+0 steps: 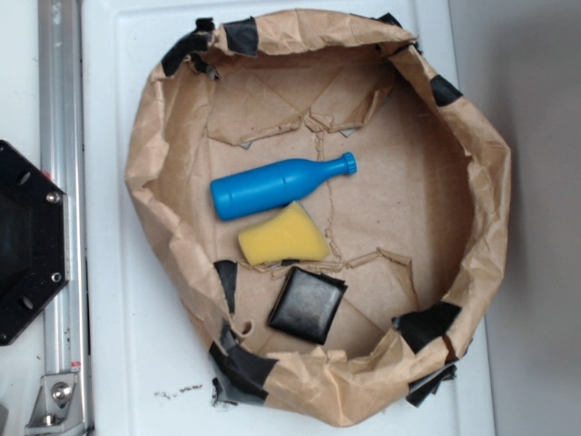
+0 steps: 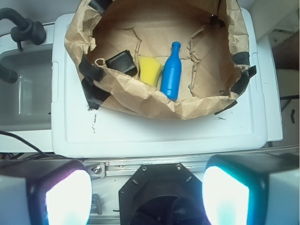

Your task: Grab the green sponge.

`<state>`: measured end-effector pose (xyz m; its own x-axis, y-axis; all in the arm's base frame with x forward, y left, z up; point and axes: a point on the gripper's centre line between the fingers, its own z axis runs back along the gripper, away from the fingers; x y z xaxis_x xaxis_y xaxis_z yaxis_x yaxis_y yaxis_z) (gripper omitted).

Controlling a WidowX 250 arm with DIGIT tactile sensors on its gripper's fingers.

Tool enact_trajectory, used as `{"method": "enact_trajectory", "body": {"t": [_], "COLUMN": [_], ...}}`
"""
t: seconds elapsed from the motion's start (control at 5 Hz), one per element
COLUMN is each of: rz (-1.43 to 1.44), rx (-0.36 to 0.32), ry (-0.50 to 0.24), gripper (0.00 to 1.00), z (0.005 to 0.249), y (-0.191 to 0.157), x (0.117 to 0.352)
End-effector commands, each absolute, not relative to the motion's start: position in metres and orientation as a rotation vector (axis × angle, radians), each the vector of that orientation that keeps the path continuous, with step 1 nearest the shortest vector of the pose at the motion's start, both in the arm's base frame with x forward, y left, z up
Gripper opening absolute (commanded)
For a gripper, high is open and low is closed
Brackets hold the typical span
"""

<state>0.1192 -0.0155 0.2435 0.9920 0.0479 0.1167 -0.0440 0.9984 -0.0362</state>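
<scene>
The gripper point(image 2: 147, 192) hangs with its two fingers point(image 2: 68, 197) spread wide, holding nothing.

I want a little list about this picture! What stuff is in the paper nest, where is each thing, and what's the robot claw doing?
container: crumpled brown paper ring taped with black tape, on a white lid
target: yellow-looking trapezoid foam sponge, lying in the ring, untouched
neighbour one: blue plastic bottle, on its side, right beside the sponge
neighbour two: flat black square pad, on the sponge's other side
claw: claw open, empty, held back outside the ring
task step: sponge not yet grabbed
</scene>
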Motion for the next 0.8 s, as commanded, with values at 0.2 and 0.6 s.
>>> {"method": "enact_trajectory", "body": {"t": [0.2, 0.6], "rz": [0.074, 0.238], "rx": [-0.129, -0.225], "ry": [-0.131, -0.122], "gripper": [1.0, 1.0], "z": [0.214, 0.169], "y": [-0.01, 0.006], "x": [0.169, 0.25]}}
